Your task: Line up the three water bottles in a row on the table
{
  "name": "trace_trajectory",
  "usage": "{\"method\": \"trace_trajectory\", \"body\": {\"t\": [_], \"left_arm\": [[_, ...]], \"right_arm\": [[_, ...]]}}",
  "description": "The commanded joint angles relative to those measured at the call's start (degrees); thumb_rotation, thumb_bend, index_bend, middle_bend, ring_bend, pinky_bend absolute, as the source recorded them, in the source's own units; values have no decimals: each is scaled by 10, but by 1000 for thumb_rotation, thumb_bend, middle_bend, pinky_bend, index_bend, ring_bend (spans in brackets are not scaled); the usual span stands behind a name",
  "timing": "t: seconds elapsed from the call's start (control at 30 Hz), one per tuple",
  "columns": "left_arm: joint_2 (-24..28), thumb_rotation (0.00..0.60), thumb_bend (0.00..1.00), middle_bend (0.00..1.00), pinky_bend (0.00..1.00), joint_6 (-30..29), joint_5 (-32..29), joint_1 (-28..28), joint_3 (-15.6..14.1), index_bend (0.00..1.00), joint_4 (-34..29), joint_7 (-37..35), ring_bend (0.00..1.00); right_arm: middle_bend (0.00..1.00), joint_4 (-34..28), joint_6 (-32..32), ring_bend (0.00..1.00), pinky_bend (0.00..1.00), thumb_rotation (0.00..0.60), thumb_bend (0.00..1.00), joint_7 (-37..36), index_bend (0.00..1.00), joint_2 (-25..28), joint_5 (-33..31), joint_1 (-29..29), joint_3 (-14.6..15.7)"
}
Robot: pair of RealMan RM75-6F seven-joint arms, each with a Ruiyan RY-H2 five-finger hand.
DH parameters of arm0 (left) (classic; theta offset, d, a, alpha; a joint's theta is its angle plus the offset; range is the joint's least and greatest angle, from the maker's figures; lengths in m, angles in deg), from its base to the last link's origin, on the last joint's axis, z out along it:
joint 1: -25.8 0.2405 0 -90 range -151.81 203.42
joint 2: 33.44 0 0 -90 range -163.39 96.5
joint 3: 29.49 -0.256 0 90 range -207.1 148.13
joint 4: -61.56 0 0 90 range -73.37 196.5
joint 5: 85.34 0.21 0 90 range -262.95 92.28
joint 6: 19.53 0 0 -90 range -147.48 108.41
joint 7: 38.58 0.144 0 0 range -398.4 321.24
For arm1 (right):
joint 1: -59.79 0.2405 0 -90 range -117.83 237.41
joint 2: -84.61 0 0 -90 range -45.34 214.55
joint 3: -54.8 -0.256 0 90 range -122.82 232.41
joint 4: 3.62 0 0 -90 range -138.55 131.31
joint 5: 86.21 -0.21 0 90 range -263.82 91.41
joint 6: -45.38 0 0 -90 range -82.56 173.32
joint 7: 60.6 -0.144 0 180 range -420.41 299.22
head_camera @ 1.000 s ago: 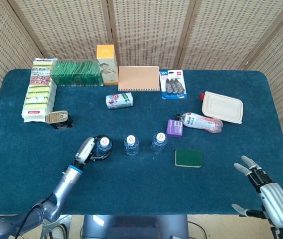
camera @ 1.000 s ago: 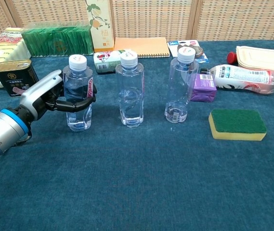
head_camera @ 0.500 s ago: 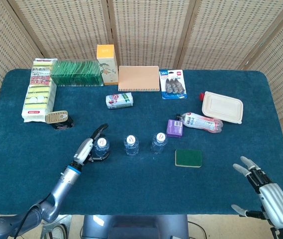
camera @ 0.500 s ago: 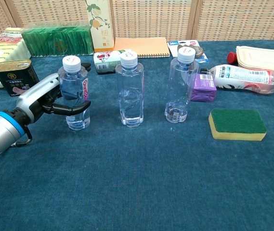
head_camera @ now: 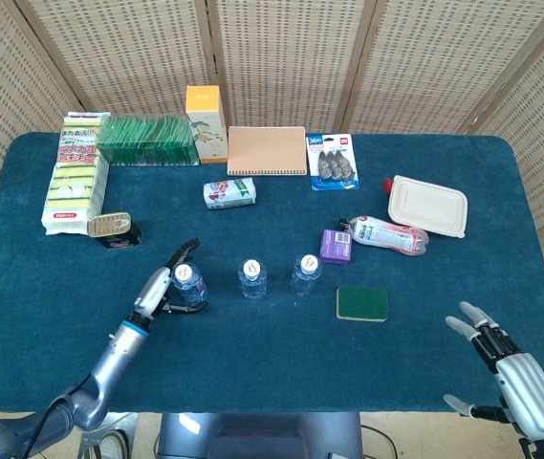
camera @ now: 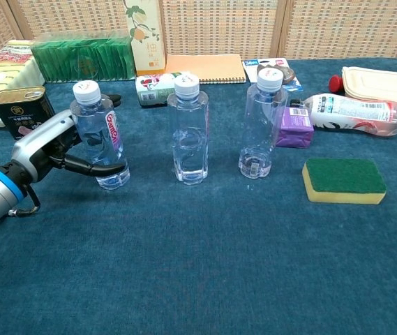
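Observation:
Three clear water bottles with white caps stand near mid-table. The left bottle (head_camera: 185, 282) (camera: 99, 143) stands upright by my left hand (head_camera: 157, 292) (camera: 51, 150), which has opened around it and is letting it go. The middle bottle (head_camera: 251, 277) (camera: 188, 132) and the right bottle (head_camera: 306, 273) (camera: 264, 125) stand upright and untouched. My right hand (head_camera: 511, 368) hangs open off the table's near right corner, fingers spread; the chest view does not show it.
A green sponge (head_camera: 362, 303) (camera: 343, 180) lies right of the bottles. A purple box (head_camera: 336, 246) and a lying labelled bottle (head_camera: 391, 234) sit behind the right bottle. A tin can (head_camera: 111, 227) (camera: 18, 112) stands back left. Boxes, a notebook and a lidded container line the far side.
My left hand has straightened the left bottle and opened around it, and the bottle now stands upright. The right hand has barely moved.

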Motion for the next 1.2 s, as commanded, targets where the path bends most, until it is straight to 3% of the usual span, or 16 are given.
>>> {"method": "trace_trajectory", "body": {"t": [0.03, 0.33, 0.5, 0.7, 0.87, 1.03, 1.2], "left_arm": [[3, 600, 123, 0, 75, -4, -3, 4, 2, 0, -4, 3, 0], [34, 600, 112, 0, 62, -31, -4, 27, 0, 0, -42, 5, 0], [77, 600, 111, 0, 52, -60, -1, 46, 0, 0, -86, 5, 0], [194, 600, 111, 0, 25, -77, 8, 65, -11, 0, -202, 64, 0], [323, 600, 112, 0, 6, -87, 14, 84, -23, 0, -341, 131, 0], [416, 600, 111, 0, 6, -108, 20, 115, -44, 0, -412, 180, 0], [484, 600, 112, 0, 6, -134, -8, 168, -65, 0, -476, 275, 0]], "right_arm": [[4, 0, 0, 23, 147, 600, 0, 0, 123, 0, 0, 0, 0], [4, -3, -2, 24, 147, 600, 0, 7, 123, 0, 7, 0, 4], [4, -5, -2, 24, 147, 600, 0, 12, 123, 0, 10, 0, 5], [4, -6, -1, 24, 147, 600, 0, 16, 123, -1, 10, -1, 4], [4, -9, 4, 24, 147, 600, 0, 24, 123, -2, 17, -4, 6], [4, -10, 13, 23, 147, 600, 0, 34, 123, -3, 24, -9, 7], [4, -12, 27, 18, 114, 600, 0, 61, 124, -12, 14, -18, -2]]}}
